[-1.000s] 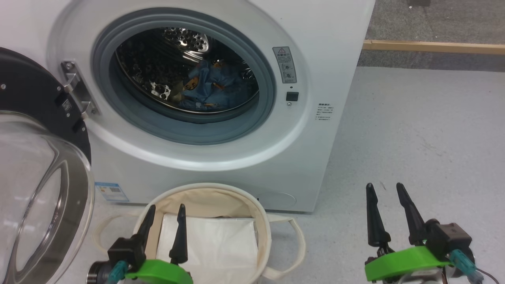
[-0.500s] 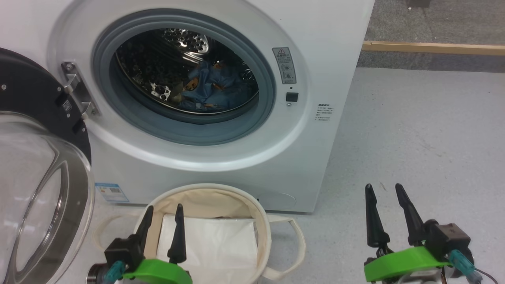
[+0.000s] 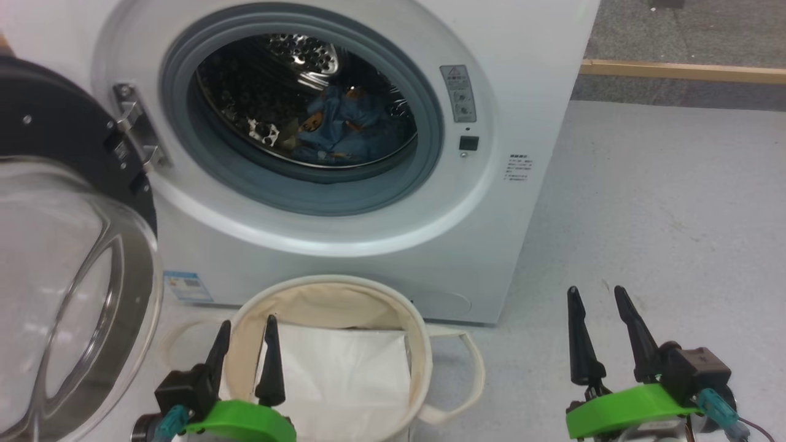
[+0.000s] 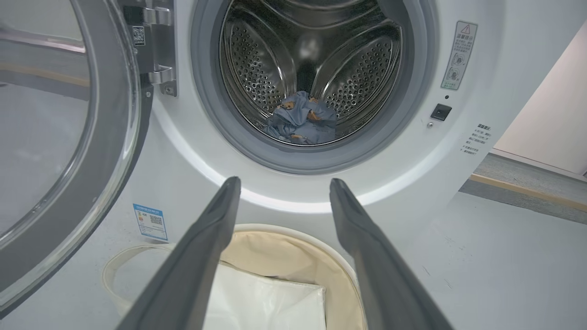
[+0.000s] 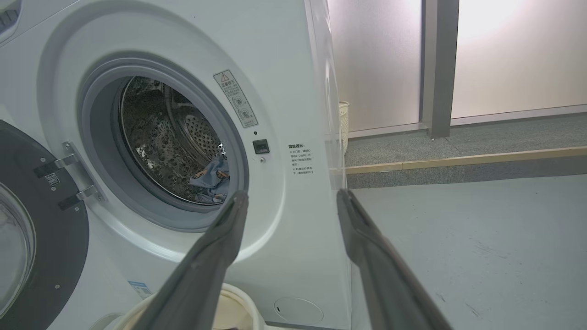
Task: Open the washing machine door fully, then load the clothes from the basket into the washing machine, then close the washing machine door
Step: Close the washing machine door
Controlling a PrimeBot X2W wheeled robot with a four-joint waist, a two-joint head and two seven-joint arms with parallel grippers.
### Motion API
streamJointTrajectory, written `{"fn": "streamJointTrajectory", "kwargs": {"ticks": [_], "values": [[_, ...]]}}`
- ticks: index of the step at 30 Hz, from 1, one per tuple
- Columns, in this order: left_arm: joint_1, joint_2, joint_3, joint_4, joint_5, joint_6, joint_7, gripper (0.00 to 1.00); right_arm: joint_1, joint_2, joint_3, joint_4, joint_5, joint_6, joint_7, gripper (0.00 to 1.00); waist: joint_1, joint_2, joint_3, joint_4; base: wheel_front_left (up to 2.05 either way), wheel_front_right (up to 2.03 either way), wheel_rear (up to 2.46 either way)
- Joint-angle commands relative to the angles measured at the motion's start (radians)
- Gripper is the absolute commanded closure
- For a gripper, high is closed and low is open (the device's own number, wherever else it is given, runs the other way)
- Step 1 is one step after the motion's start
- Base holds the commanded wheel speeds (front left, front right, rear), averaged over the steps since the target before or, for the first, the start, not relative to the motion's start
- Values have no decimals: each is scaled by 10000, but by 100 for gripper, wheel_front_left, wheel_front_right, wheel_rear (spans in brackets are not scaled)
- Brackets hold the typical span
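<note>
The washing machine door [image 3: 67, 245] stands wide open beside the basket [image 3: 331, 283].

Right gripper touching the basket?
Apart. The head view shows the open right gripper well to the side of the basket, with bare floor between them.

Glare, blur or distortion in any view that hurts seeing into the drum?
Head view: sharp, drum dim, clothes readable, sheen on the washing machine door glass. Left wrist view: drum well lit, own fingers soft, bright streak on the washing machine below the opening. Right wrist view: frosted panel blown out, machine's side edge bowed by the wide lens.
</note>
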Motion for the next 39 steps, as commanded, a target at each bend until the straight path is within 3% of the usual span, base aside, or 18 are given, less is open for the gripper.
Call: {"fn": "streamJointTrajectory", "kwargs": {"ticks": [1,11,20,33,39], "values": [[-257,110,324,-371,-97,52,-45,0,-232,1,224,-322,37,8,-49,0,1,0,2,6,-189,139,50],[-192,110,333,-468,23,129,-45,0,-225,1,251,-278,128,8,-49,0,1,0,-16,32,-228,179,49],[-230,155,478,-761,874,187,-45,0,-230,1,202,-88,181,8,-49,0,1,0,-7,69,-173,159,14],[-179,120,545,-759,1063,186,-45,0,-237,1,218,-96,203,8,-49,0,1,0,5,240,-31,31,0],[-162,113,452,-893,1081,254,-45,0,-220,1,214,-226,208,8,-49,0,1,0,13,808,0,0,0]]}}
